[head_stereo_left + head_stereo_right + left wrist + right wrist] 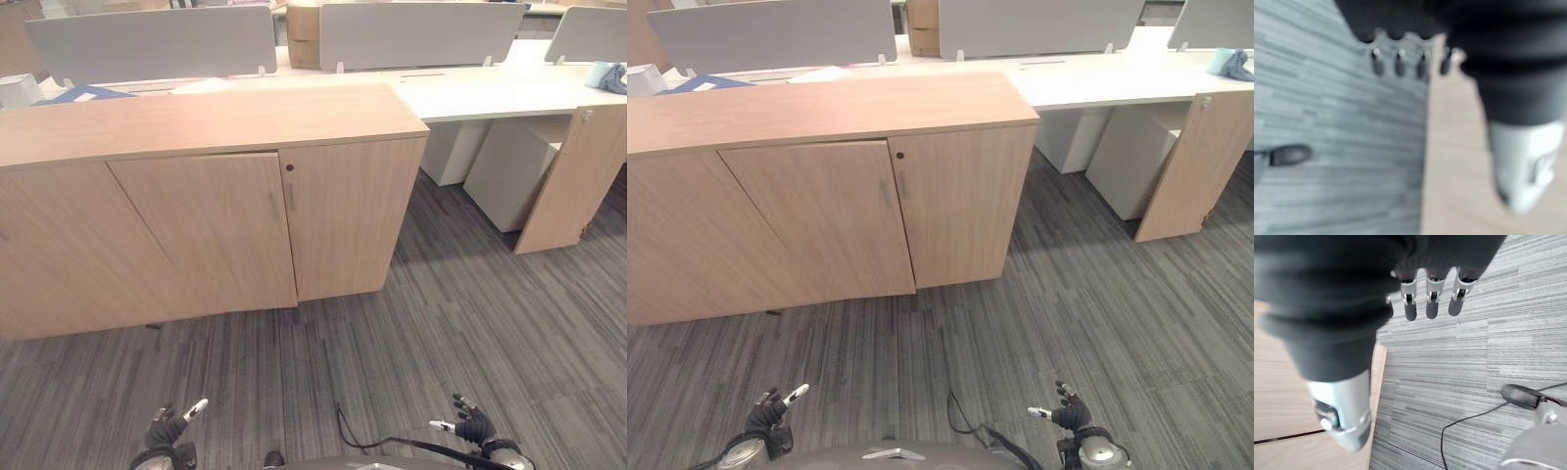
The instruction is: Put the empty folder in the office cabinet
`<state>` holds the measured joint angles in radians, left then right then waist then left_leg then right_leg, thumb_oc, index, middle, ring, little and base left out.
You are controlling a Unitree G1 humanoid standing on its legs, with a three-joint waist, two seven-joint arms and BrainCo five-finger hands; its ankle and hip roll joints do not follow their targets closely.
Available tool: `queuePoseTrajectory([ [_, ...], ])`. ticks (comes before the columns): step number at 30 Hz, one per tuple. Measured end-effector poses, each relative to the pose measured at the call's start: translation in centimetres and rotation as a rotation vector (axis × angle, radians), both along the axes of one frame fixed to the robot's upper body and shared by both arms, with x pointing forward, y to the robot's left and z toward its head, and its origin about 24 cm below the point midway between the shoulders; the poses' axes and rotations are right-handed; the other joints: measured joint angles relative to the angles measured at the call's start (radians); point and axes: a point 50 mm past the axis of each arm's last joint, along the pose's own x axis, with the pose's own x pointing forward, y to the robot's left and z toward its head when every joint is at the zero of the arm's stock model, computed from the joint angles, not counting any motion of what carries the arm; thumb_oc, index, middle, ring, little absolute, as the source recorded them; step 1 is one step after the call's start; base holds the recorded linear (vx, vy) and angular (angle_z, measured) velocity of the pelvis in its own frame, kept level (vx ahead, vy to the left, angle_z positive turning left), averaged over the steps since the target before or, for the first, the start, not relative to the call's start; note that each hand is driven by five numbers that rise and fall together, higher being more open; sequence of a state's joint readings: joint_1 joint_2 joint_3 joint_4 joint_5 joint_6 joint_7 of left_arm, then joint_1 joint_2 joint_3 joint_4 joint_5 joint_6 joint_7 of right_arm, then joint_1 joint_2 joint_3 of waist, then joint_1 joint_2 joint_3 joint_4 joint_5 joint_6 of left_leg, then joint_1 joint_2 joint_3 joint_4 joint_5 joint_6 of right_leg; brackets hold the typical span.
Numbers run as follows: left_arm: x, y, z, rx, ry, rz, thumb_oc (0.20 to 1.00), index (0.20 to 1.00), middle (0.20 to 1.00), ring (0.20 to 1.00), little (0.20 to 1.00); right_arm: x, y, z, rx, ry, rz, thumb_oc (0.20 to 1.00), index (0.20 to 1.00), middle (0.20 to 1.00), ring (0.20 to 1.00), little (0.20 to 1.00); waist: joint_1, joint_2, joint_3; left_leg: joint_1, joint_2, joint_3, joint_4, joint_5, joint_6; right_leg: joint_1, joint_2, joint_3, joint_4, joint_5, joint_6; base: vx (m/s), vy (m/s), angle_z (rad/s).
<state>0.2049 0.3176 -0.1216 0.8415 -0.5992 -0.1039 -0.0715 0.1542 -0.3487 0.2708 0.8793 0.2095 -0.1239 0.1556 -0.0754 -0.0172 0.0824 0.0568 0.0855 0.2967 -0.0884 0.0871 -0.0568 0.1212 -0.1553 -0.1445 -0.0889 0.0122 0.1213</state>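
The two eye views are looking down from the robot's head, from a little way back, both showing the cabinet (216,186) and the floor (441,323). Each wrist view is looking from very close along its hand, showing floor past the fingers (1432,303).

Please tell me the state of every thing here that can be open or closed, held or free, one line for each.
cabinet left door: slightly ajar, its lower edge swung out from the front.
cabinet right door: closed.
blue folder: lying on the desk behind the cabinet, not held.
left hand: open, holding nothing, well above the floor.
right hand: open, holding nothing.
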Motion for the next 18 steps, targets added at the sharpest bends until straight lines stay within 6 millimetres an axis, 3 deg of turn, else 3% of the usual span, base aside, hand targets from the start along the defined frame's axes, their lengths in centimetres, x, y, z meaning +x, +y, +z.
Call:
queuePoseTrajectory([
  [2,-0.8,-0.7,-0.7,-0.032,0.045,-0.022,1.0,1.0,1.0,1.0,1.0,-0.5,0.0,-0.3,0.025,0.034,0.007,1.0,1.0,1.0,1.0,1.0,0.001,0.004,0.0,-0.007,0.009,-0.023,0.0,0.0,-0.002,0.005,0.012,-0.008,0.0,-0.004,-0.007,0.03,-0.311,0.19],
  [6,-5.2,-3.2,-3.2,-0.133,0.291,-0.079,1.0,1.0,1.0,1.0,1.0,-1.2,0.1,-1.0,0.09,0.122,0.052,1.0,1.0,1.0,1.0,1.0,0.003,0.016,0.006,-0.014,0.052,-0.044,0.001,0.008,-0.014,0.003,0.059,-0.036,0.0,-0.017,-0.031,0.01,-0.267,0.16],
  [7,-5.2,-3.2,-3.2,-0.133,0.291,-0.079,1.0,1.0,1.0,1.0,1.0,-1.2,0.1,-1.0,0.09,0.122,0.052,1.0,1.0,1.0,1.0,1.0,0.003,0.016,0.006,-0.014,0.052,-0.044,0.001,0.008,-0.014,0.003,0.059,-0.036,0.0,-0.017,-0.031,0.01,-0.166,0.05],
  [8,-7.5,-4.2,-3.8,-0.187,0.392,-0.088,1.0,1.0,1.0,1.0,1.0,-0.9,0.1,-1.2,0.087,0.162,0.09,1.0,1.0,1.0,1.0,1.0,0.006,0.028,0.015,-0.016,0.077,-0.045,0.014,0.016,-0.024,0.004,0.085,-0.046,0.003,-0.022,-0.046,0.0,-0.208,0.07],
  [10,-7.7,-5.0,-4.0,-0.235,0.398,-0.091,1.0,1.0,1.0,1.0,1.0,-0.7,0.0,-1.2,0.074,0.175,0.113,1.0,1.0,1.0,1.0,1.0,0.023,0.053,0.037,-0.032,0.107,-0.044,0.053,0.016,-0.025,0.005,0.112,-0.063,0.021,-0.035,-0.067,0.0,-0.254,0.14],
  [12,-6.5,-5.2,-4.0,-0.257,0.391,-0.099,1.0,1.0,1.0,1.0,1.0,-0.5,0.0,-1.4,0.064,0.204,0.11,1.0,1.0,1.0,1.0,1.0,0.037,0.056,0.062,-0.072,0.117,-0.076,0.154,-0.023,-0.039,-0.003,0.113,-0.057,0.048,-0.052,-0.091,0.04,-0.111,0.0],
  [13,-5.9,-5.6,-4.0,-0.28,0.376,-0.114,1.0,1.0,1.0,1.0,1.0,-0.5,-0.1,-1.4,0.061,0.214,0.108,1.0,1.0,1.0,1.0,1.0,0.054,0.052,0.066,-0.07,0.072,-0.133,0.169,-0.059,-0.042,-0.004,0.095,-0.046,0.047,-0.052,-0.092,0.06,-0.059,-0.25],
  [14,-5.5,-5.9,-4.0,-0.298,0.358,-0.126,1.0,1.0,1.0,1.0,1.0,-0.2,-0.2,-1.4,0.058,0.217,0.109,1.0,1.0,1.0,1.0,1.0,0.057,0.048,0.065,-0.047,-0.01,-0.137,0.178,-0.073,-0.024,-0.001,0.061,-0.032,0.045,-0.049,-0.087,0.07,-0.051,-0.3],
  [15,-5.3,-5.9,-3.9,-0.303,0.347,-0.13,1.0,1.0,1.0,1.0,1.0,-0.1,-0.3,-1.3,0.054,0.217,0.111,1.0,1.0,1.0,1.0,1.0,0.057,0.052,0.065,-0.025,-0.048,-0.142,0.161,-0.08,-0.01,0.003,0.054,-0.025,0.043,-0.046,-0.078,0.06,-0.033,-0.24],
  [16,-5.0,-5.7,-3.8,-0.3,0.336,-0.131,1.0,1.0,1.0,1.0,1.0,0.0,-0.3,-1.3,0.054,0.216,0.111,1.0,1.0,1.0,1.0,1.0,0.052,0.075,0.059,0.014,-0.069,-0.147,0.109,-0.09,0.063,0.005,0.071,-0.025,0.042,-0.042,-0.069,0.07,-0.027,-0.11],
  [18,-3.8,-5.0,-3.5,-0.281,0.302,-0.136,1.0,1.0,1.0,1.0,1.0,0.0,0.7,-1.6,0.085,0.225,0.117,1.0,1.0,1.0,1.0,1.0,0.054,0.06,0.064,0.042,-0.076,-0.151,0.057,-0.058,0.062,-0.002,0.076,-0.007,0.045,-0.036,-0.067,0.07,-0.008,-0.09],
])
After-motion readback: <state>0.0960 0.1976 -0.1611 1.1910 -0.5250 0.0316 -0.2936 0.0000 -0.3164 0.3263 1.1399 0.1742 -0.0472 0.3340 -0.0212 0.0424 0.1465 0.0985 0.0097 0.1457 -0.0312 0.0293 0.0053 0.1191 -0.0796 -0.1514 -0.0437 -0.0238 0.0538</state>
